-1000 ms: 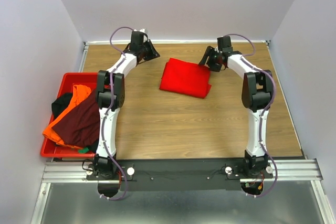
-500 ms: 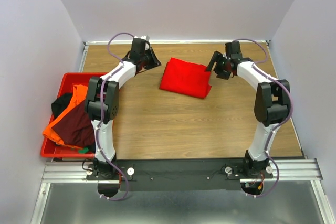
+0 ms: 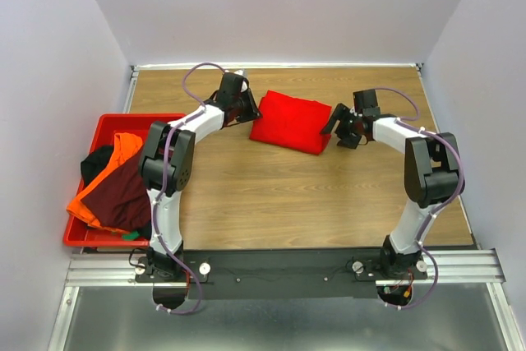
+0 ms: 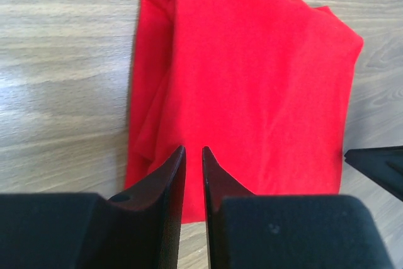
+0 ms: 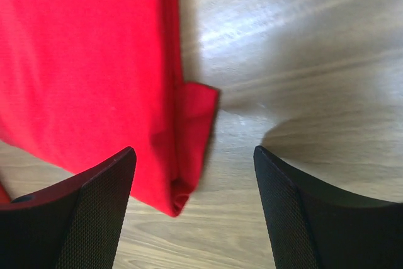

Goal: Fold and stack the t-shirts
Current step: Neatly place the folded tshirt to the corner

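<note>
A folded bright red t-shirt point(image 3: 290, 122) lies on the wooden table at the back middle. My left gripper point(image 3: 246, 111) hovers at its left edge, jaws nearly closed and holding nothing; the left wrist view shows the shirt point(image 4: 252, 74) beyond the fingertips point(image 4: 179, 155). My right gripper point(image 3: 337, 125) is open at the shirt's right edge; the right wrist view shows the shirt's corner point(image 5: 94, 74) between the spread fingers point(image 5: 113, 174). The orange t-shirt point(image 3: 123, 150), maroon t-shirt point(image 3: 123, 195) and black t-shirt point(image 3: 94, 162) lie heaped in the red crate.
The rigid red plastic crate point(image 3: 111, 121) stands at the table's left edge. Bare wooden table point(image 3: 312, 195) stretches in front of the folded shirt. Grey walls close in the back and sides.
Both grippers have moved from behind the red shirt down to its left and right edges. The shirt has stayed put.
</note>
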Controlling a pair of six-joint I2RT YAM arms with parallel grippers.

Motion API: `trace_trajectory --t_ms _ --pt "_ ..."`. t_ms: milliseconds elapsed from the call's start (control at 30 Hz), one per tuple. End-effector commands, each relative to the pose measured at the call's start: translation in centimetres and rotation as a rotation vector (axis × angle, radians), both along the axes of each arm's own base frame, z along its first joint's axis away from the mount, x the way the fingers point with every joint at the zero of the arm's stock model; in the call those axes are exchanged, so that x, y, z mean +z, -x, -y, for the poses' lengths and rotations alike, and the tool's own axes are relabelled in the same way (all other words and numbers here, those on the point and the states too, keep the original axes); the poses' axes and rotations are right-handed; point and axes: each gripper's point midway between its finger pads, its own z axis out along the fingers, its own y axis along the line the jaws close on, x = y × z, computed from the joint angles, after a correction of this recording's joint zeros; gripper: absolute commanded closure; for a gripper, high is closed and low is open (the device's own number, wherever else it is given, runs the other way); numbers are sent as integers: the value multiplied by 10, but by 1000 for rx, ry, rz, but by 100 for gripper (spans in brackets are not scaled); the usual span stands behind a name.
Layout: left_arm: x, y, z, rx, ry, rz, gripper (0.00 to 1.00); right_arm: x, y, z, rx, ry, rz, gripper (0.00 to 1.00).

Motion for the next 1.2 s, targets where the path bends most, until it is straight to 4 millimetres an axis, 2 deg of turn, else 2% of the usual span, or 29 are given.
trace_trajectory --t_ms 0,167,200,333,467,567,600,667,700,800,933,1167 --pt "23 -1 -3 24 5 55 76 4 -9 -17 13 -55 41 19" --pt "32 1 -5 28 4 65 77 -6 -20 -21 0 -46 30 29" --pt "33 3 -6 28 2 61 77 -7 -22 -23 -1 -42 28 37" --pt "54 6 -9 32 -1 87 77 -16 -26 -26 -14 -32 14 51" --pt "75 12 -13 32 -3 120 77 -26 -33 -25 -20 -8 8 54" --pt "90 18 -18 24 -16 145 77 -31 -44 -24 -16 17 18 61" --pt "93 20 -20 22 -24 147 77 -32 -50 -22 -18 27 26 69" --pt "101 26 -24 18 -32 162 77 -33 -58 -18 -15 61 44 78" --pt "109 28 -28 15 -39 180 77 -33 -61 -17 -12 74 50 88" --pt "112 39 -37 6 -53 189 77 -35 -71 -8 -3 142 73 100" --pt "120 52 -47 -9 -74 213 77 -36 -81 14 -19 275 92 100" --pt "137 69 -62 -34 -121 256 77 -29 -100 23 96 359 140 100"
